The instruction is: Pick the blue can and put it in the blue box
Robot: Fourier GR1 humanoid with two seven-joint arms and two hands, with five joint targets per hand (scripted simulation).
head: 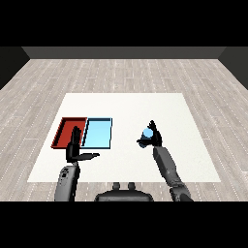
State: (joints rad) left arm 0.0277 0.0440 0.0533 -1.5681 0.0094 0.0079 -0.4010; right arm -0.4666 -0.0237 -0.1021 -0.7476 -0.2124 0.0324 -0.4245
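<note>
Both trays [98,133] sit near the table's left edge; right hand [154,137] not yet closed round blue can [147,132], left hand [75,147] open

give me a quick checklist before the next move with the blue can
1. Blue can in the right hand: not yet, the fingers are still mostly extended.
2. Can off the table: cannot tell from this view.
3. Light blue tray free to take the can: ok, nothing shows in it.
4. Path leftward to the tray: ok, only bare table between.
5. Left hand out of the way: not ok, open, overlapping the trays' near edge in this view.
6. Red tray beside the target: ok, it lies on the far side, not in the path.
</note>
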